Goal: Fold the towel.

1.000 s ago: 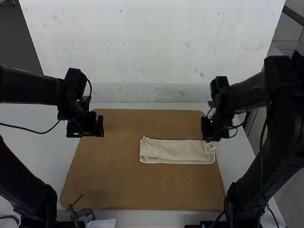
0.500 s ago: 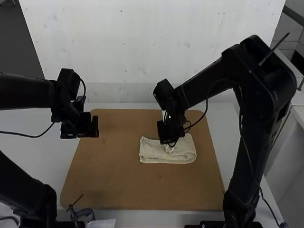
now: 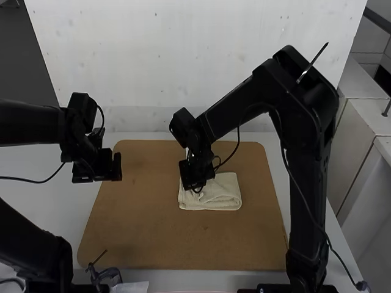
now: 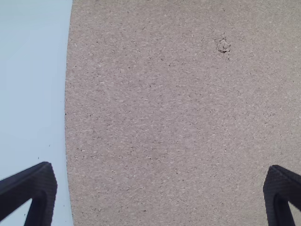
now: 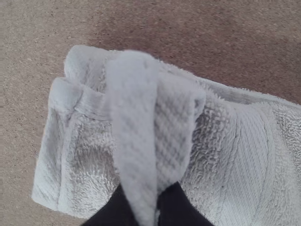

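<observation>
Texts, labels, brands, numbers and signs: none legible.
</observation>
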Controlling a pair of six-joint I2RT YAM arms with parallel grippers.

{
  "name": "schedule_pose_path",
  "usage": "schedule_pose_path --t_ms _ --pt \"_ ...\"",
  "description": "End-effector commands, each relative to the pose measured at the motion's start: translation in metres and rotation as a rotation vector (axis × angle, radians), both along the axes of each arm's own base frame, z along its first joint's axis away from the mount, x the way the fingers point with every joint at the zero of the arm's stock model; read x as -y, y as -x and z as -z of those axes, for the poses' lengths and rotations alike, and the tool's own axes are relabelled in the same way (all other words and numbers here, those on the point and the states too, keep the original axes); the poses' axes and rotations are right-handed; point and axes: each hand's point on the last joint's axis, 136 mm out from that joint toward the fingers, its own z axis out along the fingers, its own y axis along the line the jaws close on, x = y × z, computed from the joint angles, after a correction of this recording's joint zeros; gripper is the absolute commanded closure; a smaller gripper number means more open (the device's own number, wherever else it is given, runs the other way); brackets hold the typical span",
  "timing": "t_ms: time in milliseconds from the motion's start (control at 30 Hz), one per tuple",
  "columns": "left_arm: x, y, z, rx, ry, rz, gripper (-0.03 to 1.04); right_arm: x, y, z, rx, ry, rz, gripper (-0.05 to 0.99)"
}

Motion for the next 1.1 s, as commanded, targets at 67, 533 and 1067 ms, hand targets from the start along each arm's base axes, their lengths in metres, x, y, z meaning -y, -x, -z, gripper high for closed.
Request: schedule_pose_path --t_ms 67,533,1067 --pt "-0.002 -0.006 -0.004 0.03 0.001 0.006 0.03 -0.021 -0.012 -0.013 0.049 -0.022 0.005 0.92" --pt "-0.002 -0.004 0.004 0.011 0.0 0.006 0.03 -0.03 -0.005 -0.016 0.032 -0.025 -0.021 0.42" --pt "0.004 -0.003 0.005 0.017 0.003 0.022 0.03 -0.002 -0.019 -0.085 0.124 -0.148 0.037 0.84"
